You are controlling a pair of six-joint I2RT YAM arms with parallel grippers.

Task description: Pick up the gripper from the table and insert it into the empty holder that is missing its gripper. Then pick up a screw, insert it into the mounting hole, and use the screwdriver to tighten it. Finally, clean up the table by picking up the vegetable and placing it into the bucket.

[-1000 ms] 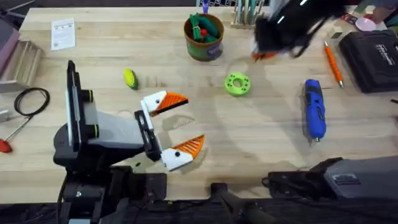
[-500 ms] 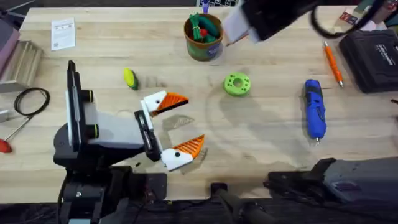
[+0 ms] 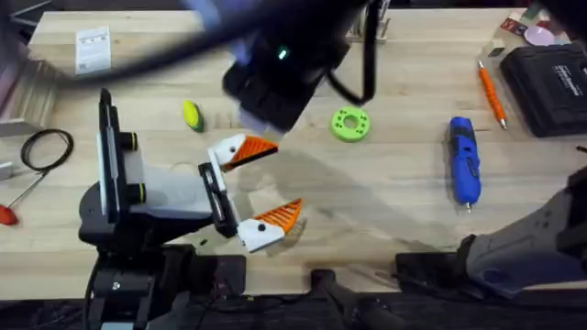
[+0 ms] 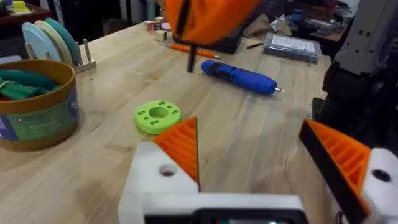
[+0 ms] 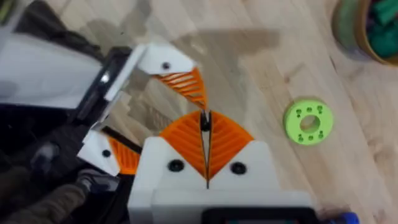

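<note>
The thin dark screw (image 5: 205, 121) is pinched right at the tip of the right gripper (image 5: 206, 143), orange ribbed pads pressed together around it. In the left wrist view that gripper (image 4: 208, 15) hangs over the table (image 3: 385, 192) with the screw (image 4: 191, 59) poking down below its pads.

Just ahead of the screw sits the left gripper (image 5: 149, 118), jaws spread wide, both white brackets carrying orange tips. The screw's end is close beside the nearer ribbed tip (image 5: 183, 84); whether they touch, I cannot tell. A small dark hole (image 5: 165, 65) shows in that white bracket, just beyond the tip.

In the overhead view the right arm (image 3: 275, 73) reaches across the middle, large and blurred, above the left gripper (image 3: 271, 183).

Off to one side of the pinching gripper lies the green disc (image 5: 308, 121), flat on the wood, and past it the bucket (image 5: 367, 28), green toys inside. The blue screwdriver (image 3: 463, 160) lies well apart beyond the disc, bit toward the arms' bases. The yellow vegetable (image 3: 191, 115) rests on the table on the opposite side, near the left gripper's farther finger.
</note>
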